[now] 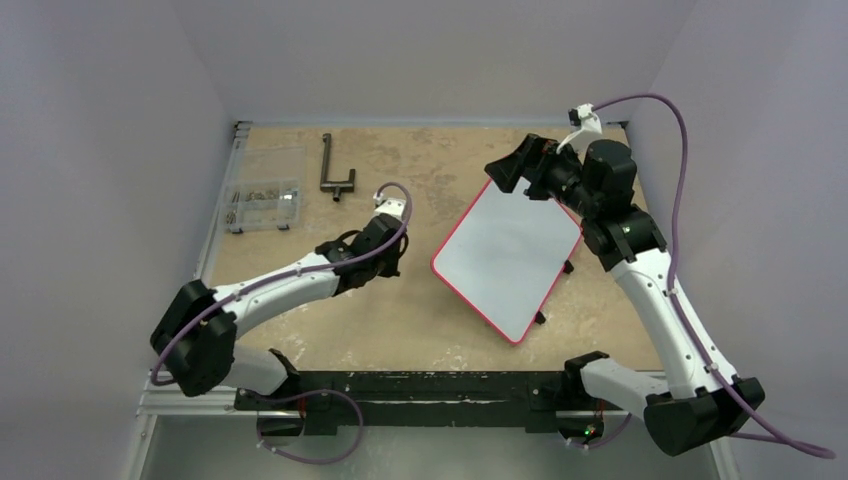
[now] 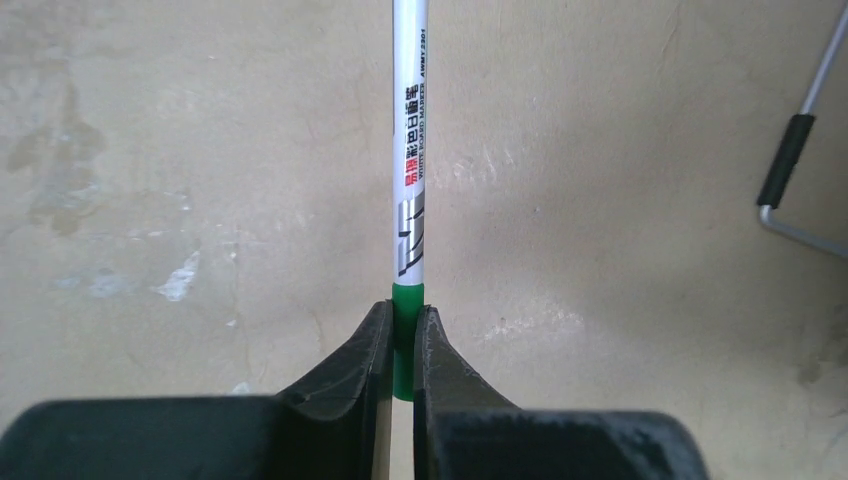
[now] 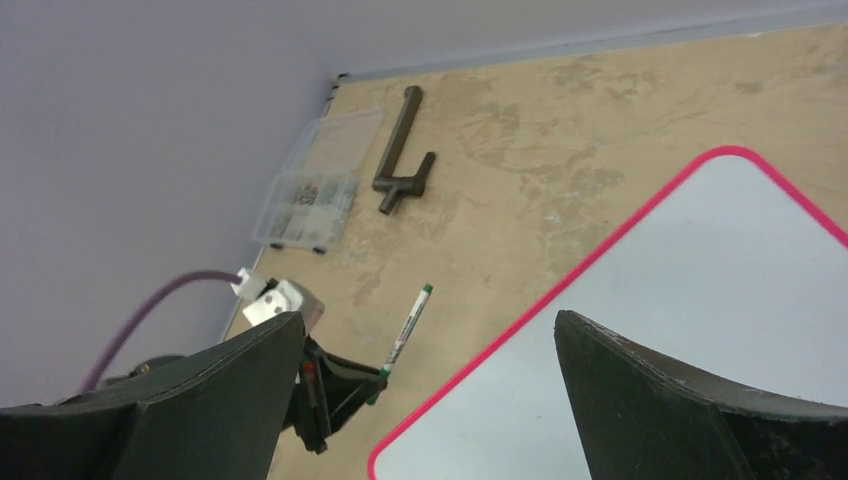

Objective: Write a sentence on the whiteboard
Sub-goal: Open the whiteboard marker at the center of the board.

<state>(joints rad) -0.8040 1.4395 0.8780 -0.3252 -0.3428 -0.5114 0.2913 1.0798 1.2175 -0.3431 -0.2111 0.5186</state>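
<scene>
The left gripper point(image 2: 403, 322) is clenching one marker point(image 2: 410, 150); the right gripper point(image 3: 430, 330) is hovering released at one whiteboard's point(image 1: 510, 255) twelve o'clock corner.

Table point(image 1: 420, 320): tan, mottled top with pale worn patches and darker stains; silver metal rail point(image 1: 222, 200) along its left edge, black bar point(image 1: 420, 385) across the near edge.
Walls: back wall point(image 1: 430, 50), left wall point(image 1: 100, 150) and right wall point(image 1: 760, 200), all plain pale lavender-grey, closing the table in on three sides.
Light: even, diffuse, soft shadows.
</scene>
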